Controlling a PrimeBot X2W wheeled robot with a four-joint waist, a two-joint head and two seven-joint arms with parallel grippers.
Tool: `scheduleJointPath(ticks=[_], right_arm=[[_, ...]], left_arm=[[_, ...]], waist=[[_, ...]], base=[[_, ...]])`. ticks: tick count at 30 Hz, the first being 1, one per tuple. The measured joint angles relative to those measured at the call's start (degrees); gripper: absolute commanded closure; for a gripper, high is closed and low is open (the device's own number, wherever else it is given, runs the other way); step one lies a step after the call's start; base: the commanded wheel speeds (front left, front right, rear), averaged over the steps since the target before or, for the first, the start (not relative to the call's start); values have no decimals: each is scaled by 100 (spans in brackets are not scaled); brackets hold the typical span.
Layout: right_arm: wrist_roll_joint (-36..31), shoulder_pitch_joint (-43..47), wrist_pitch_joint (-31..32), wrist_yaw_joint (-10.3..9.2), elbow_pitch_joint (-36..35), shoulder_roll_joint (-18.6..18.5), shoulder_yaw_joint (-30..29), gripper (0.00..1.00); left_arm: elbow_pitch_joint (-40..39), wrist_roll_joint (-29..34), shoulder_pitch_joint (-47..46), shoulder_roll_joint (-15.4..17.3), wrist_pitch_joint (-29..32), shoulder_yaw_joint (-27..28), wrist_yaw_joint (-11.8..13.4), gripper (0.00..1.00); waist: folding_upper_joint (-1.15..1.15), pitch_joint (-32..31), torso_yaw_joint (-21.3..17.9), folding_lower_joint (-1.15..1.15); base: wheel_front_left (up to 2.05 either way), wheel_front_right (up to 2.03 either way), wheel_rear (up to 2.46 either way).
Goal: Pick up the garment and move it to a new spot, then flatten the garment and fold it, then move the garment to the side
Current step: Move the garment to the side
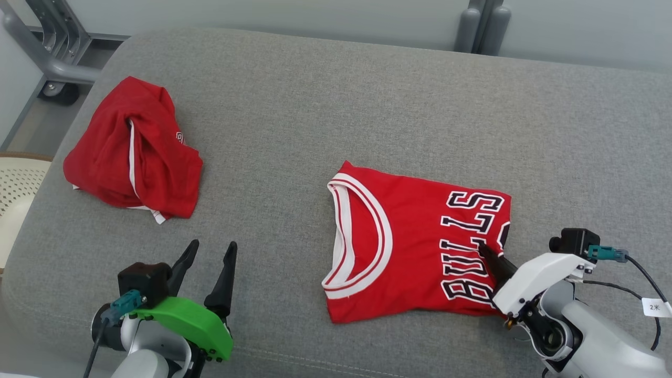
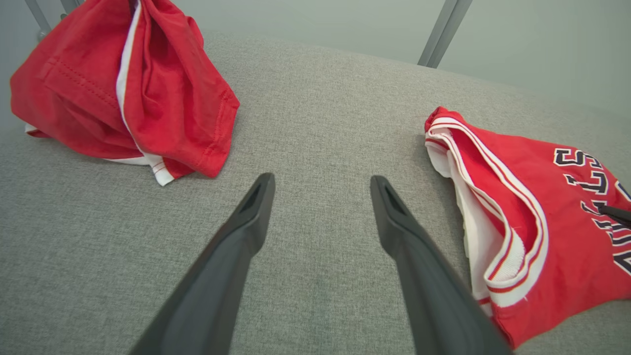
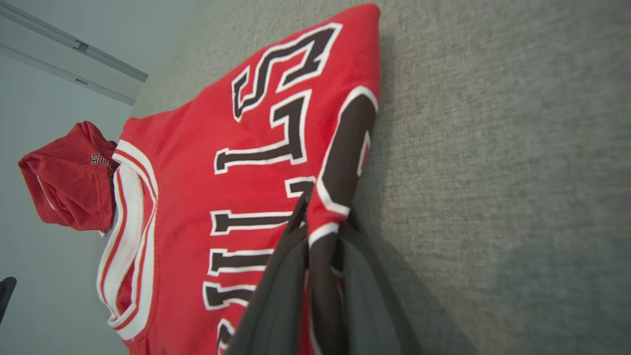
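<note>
Garment (image 1: 409,236) red, folded, BULLS lettering, right claw (image 3: 328,211) seemingly pinching its edge, left claw (image 1: 213,244) spread.

The left gripper (image 1: 213,244) has two long, matt black fingers (image 2: 241,236) that taper to blunt tips, each with a shallow hollow on the face just behind its tip. Behind the jaws sit a bright green shell (image 1: 184,317) with small dark screws along its edge, a black boxy camera block (image 1: 144,281) and a teal connector (image 1: 125,304) trailing a dark cable, then a pale grey forearm (image 1: 144,362). The right gripper (image 1: 483,251) has the same dark fingers. Behind its jaws come a white shell (image 1: 530,281), a black block, a teal plug (image 1: 608,253) and a thin black cable (image 1: 644,275) bearing a white tag (image 1: 656,307) printed "2米".
</note>
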Motion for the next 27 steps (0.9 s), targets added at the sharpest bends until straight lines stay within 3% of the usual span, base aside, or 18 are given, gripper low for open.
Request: scheduleJointPath(ticks=[12, 27], right_arm=[[-168, -297, -176, 157, 19, -62, -41, 100], [-477, -861, -47, 252, -37, -914, -124, 100]], left_arm=[[0, -1, 3, 19, -2, 93, 8, 0], [-501, 122, -2, 94, -20, 90, 9, 0]], waist=[[0, -32, -90, 0], [0, 50, -679, 0]], base=[[0, 0, 0], [0, 0, 0]])
